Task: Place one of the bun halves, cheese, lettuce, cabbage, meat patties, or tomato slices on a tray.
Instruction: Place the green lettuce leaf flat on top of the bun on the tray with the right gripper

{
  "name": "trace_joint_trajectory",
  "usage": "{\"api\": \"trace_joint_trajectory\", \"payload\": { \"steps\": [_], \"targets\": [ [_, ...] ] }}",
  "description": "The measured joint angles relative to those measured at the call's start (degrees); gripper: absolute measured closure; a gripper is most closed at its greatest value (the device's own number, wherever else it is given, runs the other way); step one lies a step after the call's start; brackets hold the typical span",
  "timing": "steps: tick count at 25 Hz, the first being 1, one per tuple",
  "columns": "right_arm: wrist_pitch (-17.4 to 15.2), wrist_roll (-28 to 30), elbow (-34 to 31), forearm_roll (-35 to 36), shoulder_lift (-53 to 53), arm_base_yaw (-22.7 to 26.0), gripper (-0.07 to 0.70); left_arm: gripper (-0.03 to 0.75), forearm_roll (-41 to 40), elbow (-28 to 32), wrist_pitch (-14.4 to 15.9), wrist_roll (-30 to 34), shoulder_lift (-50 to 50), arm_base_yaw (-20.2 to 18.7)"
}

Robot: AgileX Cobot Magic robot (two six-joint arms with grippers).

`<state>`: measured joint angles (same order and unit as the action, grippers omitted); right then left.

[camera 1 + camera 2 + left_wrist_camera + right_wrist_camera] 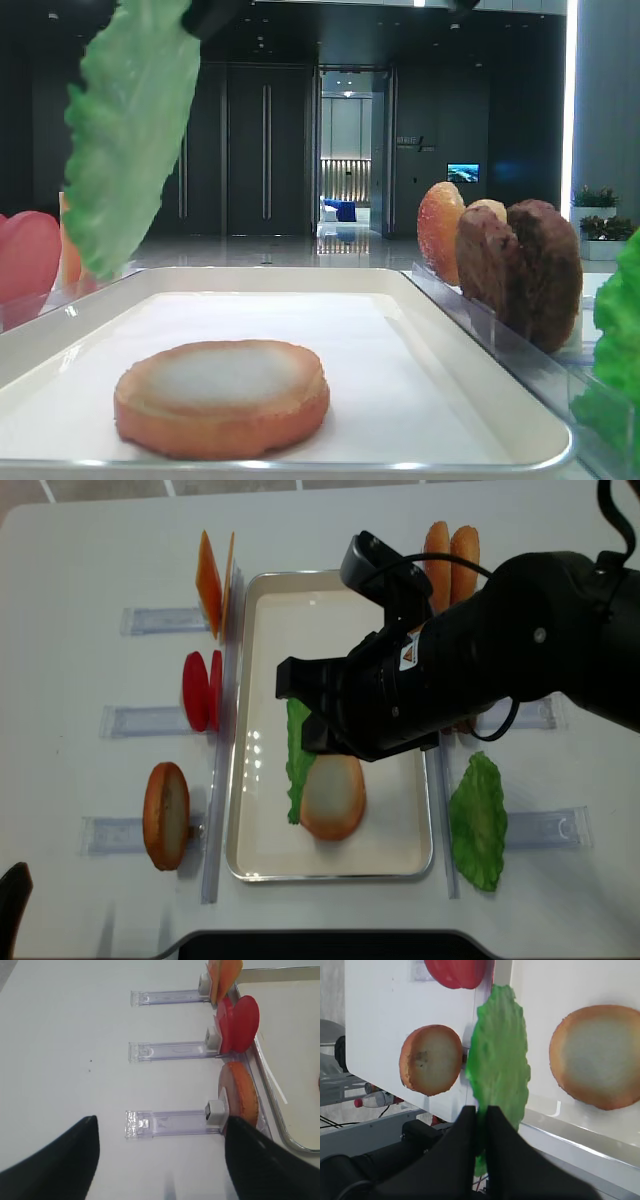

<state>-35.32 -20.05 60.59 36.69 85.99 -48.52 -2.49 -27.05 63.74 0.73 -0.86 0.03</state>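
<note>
Right gripper point(481, 1110) pinched tight on the lettuce point(499, 1055); leaf hangs from the jaws toward 12 o'clock in the wrist view, held edge-on in the air. It hangs over the tray point(262, 670), left of a bun half point(332, 796) lying flat at about 3 o'clock. Whether the leaf touches the tray is unclear. Left gripper point(160, 1155) spread wide, empty.

The lettuce point(501, 1055) looks like rubbery, veined plastic. The tray point(470, 350) is glossy-rimmed, smooth and cream inside. The holders point(170, 1123) are clear plastic.
</note>
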Motion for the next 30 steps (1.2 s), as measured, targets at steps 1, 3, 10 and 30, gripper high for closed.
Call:
{"api": "trace_joint_trajectory", "payload": {
  "steps": [1,3,10,30],
  "targets": [
    [0.3,1.3,0.0,1.5,0.9,0.0,0.604,0.118,0.0,0.0,0.0,0.0,0.0,0.0],
    [1.0,3.6,0.0,4.0,2.3,0.0,0.604,0.118,0.0,0.0,0.0,0.0,0.0,0.0],
    [2.6,5.9,0.0,6.4,5.8,0.0,0.604,0.118,0.0,0.0,0.0,0.0,0.0,0.0],
    [3.7,4.8,0.0,2.3,8.3,0.0,0.605,0.118,0.0,0.0,0.0,0.0,0.0,0.0]
  ]
}}
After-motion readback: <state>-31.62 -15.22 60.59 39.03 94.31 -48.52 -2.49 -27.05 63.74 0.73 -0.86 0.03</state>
